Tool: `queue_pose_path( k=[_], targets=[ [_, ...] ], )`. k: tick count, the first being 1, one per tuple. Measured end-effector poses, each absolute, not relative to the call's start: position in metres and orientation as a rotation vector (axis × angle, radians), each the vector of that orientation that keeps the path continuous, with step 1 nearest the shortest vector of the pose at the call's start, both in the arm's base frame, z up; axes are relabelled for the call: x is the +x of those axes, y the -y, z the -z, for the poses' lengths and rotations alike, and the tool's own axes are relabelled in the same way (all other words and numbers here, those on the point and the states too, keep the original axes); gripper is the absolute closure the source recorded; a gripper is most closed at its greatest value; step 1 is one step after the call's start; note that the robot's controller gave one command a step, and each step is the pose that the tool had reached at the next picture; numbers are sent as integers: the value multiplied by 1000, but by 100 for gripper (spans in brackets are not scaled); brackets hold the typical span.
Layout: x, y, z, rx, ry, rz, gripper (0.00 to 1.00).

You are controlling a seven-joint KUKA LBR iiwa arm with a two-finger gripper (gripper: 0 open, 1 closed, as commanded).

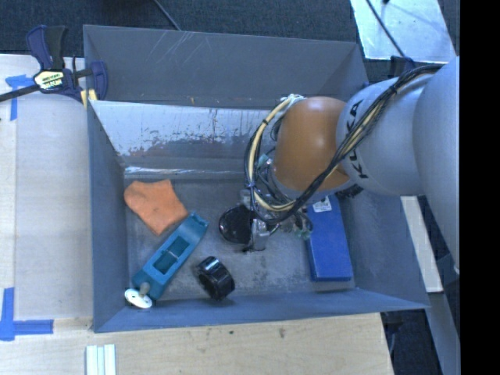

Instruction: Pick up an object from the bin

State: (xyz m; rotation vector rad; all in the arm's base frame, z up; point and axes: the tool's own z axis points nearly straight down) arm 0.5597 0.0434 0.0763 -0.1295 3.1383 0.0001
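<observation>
Lying at the left of the grey metal bin (105,209), the crumpled orange cloth (154,201) and the long blue plastic tool (172,256) sat well apart from the gripper and seemed unlikely to cause trouble. The risk appeared to gather mid-floor. The gripper (254,239) hung low, just beside a black rounded thing (233,225), which was judged the likeliest target. Whether the gripper was open or closed could not be told, as the arm's orange cover (308,151) and cables hid much of it. A smooth, domed thing might squirt aside under an off-centre squeeze, or be nudged towards the black cylinder (215,278) lying nearer the front wall. On the right, the flat blue box (328,248) lay close enough that the wrist might catch its edge. As for materials, the cloth looked soft and limp. The tool was hard and moulded, with a white disc at its lower end. Both black things looked glossy and the box stiff and flat-faced, while the bin's floor was scuffed metal.
</observation>
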Motion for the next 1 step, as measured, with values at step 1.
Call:
queue_pose_path(
  k=[1],
  targets=[
    [515, -61, -199, -161, -3136, 0, 100]
  ],
)
